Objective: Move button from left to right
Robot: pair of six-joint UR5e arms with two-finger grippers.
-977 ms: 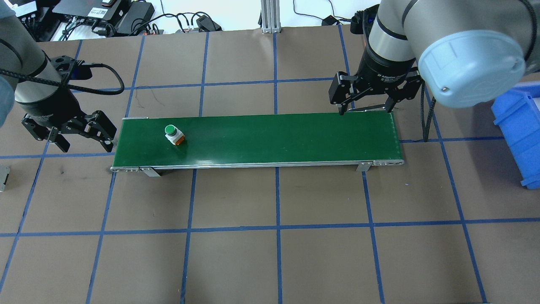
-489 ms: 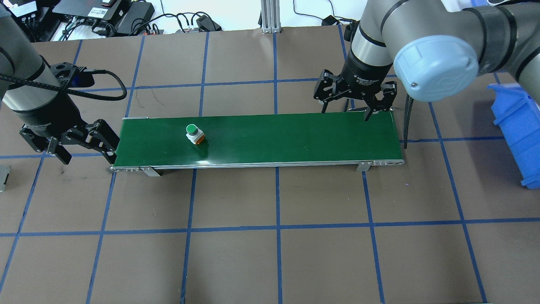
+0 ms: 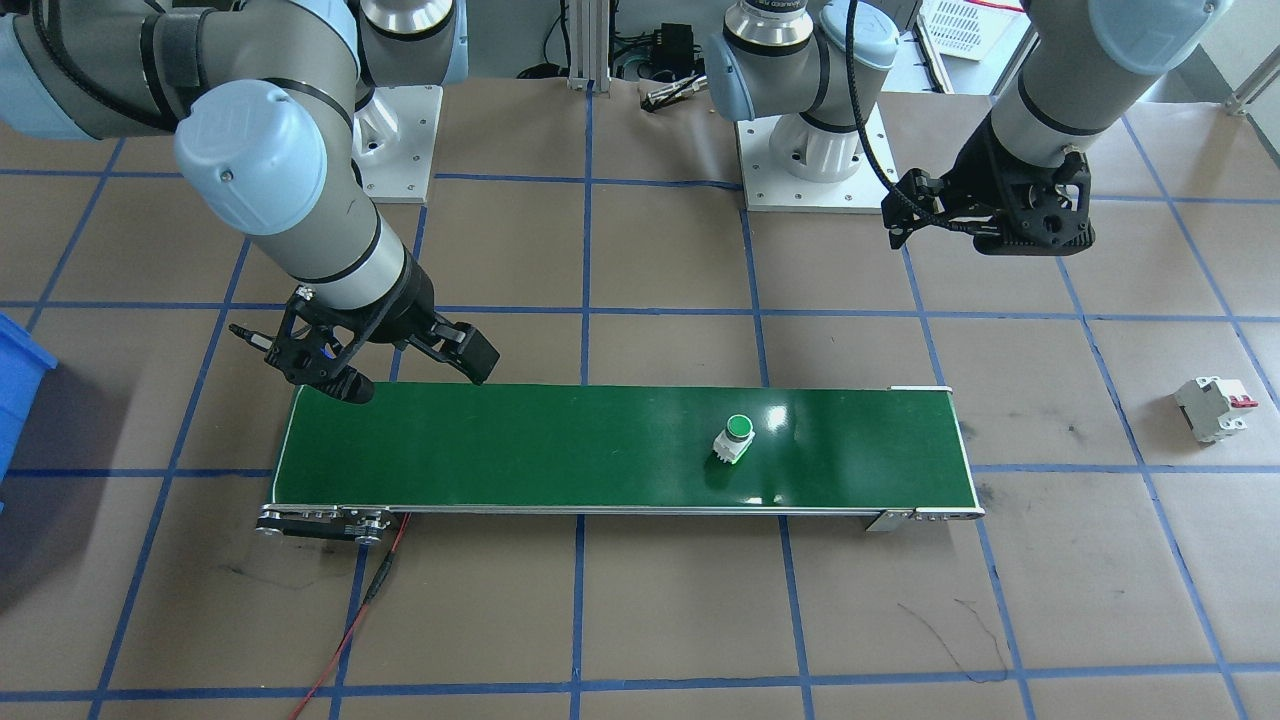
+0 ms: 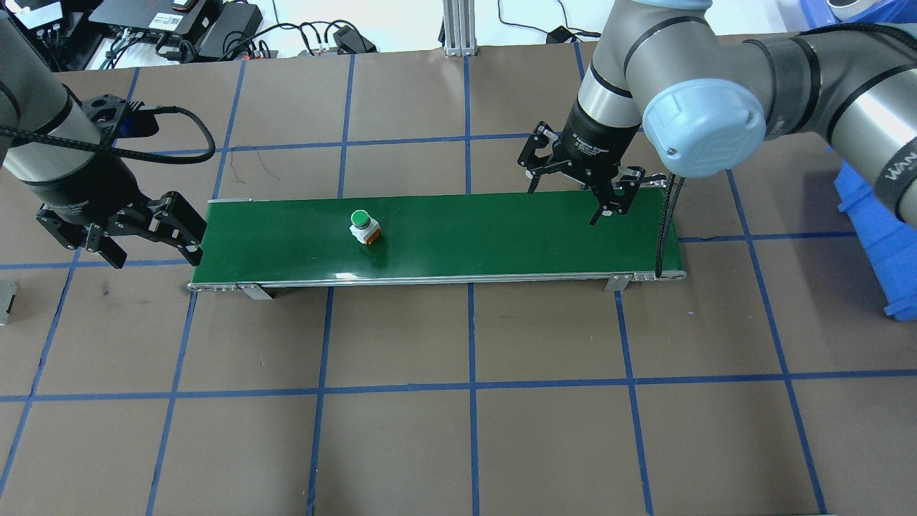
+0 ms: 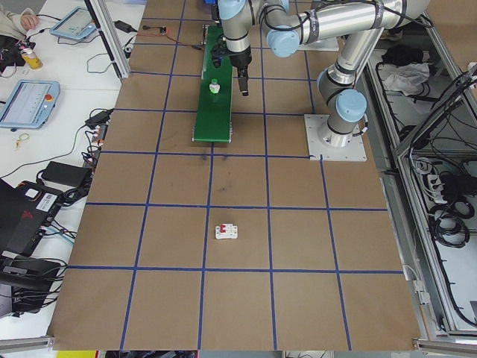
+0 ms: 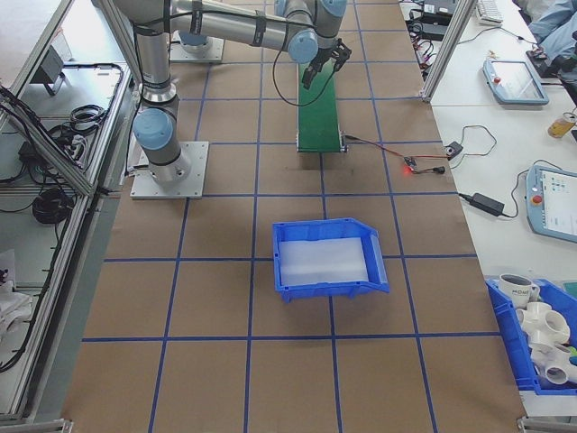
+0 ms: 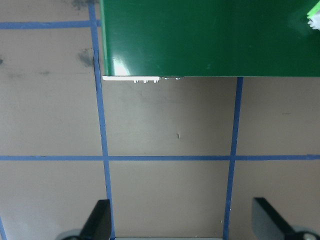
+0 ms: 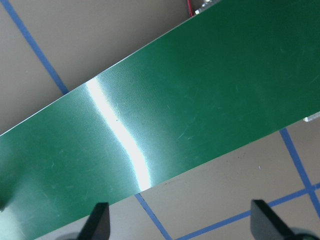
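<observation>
Front-facing view: the button (image 3: 735,437) stands upright on the green conveyor belt (image 3: 560,450), at about 3 o'clock from the belt's middle. The right pincer (image 3: 385,365) hangs over the belt's 9 o'clock end, its jaws spread and empty. The left pincer (image 3: 990,215) sits off the belt toward 1 o'clock; its jaws are spread open. A white circuit breaker (image 3: 1212,407) lies on the worktop (image 3: 640,620), well apart.

Overhead view: the button (image 4: 364,226) is left of the belt's centre. The left pincer (image 4: 136,236) is released, just beside the 9 o'clock end. The right pincer (image 4: 573,190) is released above the 3 o'clock stretch.

Left wrist view: only a green and white sliver of the button (image 7: 315,20) shows at 2 o'clock, with both fingers (image 7: 97,220) apart.

Right wrist view: bare belt, fingers (image 8: 97,220) apart.

The step in hand looks like waiting at the receiving end. The next move probably calls for the right pincer to drop around the button once it is beneath and clench on its body.
</observation>
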